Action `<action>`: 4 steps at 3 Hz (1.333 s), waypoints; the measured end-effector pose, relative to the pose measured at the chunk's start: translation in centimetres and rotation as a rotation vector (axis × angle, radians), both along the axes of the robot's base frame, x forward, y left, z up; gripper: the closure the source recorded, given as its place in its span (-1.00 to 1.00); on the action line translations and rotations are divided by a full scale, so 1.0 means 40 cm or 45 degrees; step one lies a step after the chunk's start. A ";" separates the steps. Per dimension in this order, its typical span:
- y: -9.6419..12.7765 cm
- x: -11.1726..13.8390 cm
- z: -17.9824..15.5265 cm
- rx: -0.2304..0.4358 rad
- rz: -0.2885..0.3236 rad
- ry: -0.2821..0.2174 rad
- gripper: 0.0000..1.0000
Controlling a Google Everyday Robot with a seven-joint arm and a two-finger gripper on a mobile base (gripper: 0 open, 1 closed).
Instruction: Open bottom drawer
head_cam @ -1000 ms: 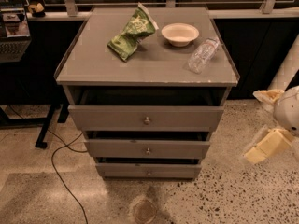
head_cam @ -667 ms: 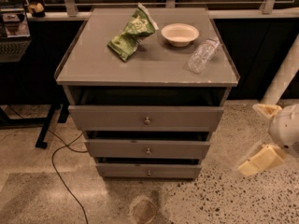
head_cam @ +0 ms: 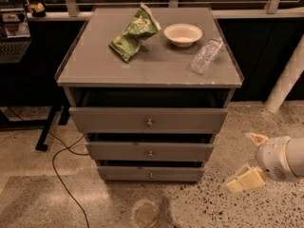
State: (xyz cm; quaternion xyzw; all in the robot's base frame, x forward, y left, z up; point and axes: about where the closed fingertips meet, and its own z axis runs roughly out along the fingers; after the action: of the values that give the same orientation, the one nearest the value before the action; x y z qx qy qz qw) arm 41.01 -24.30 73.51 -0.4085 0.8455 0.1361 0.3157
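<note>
Since last look the gripper (head_cam: 250, 159) has dropped lower and left; now right of the bottom drawer (head_cam: 123, 174), apart from it. Fingers (head_cam: 256, 138) spread wide, holding nothing. Arm (head_cam: 290, 156) cut off at right edge. Drawer sits lowest, just above floor (head_cam: 42, 198)

Gripper (head_cam: 250, 159) low off the table's (head_cam: 156, 65) front-right corner, fingers spread; open floor (head_cam: 216, 201) between it and the bottom drawer (head_cam: 151, 174).

Pretty dim and warm-toned overall. Light comes from above: the cabinet top (head_cam: 95, 61) catches it, while the gaps above the drawers go black. The gripper (head_cam: 250, 159), low right with its fingers apart, is the brightest spot. There's a soft shadow beside the bag (head_cam: 134, 32).
</note>
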 end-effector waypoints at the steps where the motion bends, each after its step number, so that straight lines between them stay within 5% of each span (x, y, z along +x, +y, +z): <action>1: 0.003 0.017 -0.135 0.042 -0.028 0.123 -1.00; 2: -0.007 0.045 -0.216 0.032 -0.057 0.246 -1.00; 3: -0.003 0.048 -0.221 0.033 -0.064 0.259 -1.00; 4: -0.024 0.036 -0.296 0.120 -0.173 0.285 -1.00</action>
State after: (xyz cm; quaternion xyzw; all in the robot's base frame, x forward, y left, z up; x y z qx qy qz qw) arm 42.44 -25.27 61.65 -0.3175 0.8937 0.1987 0.2469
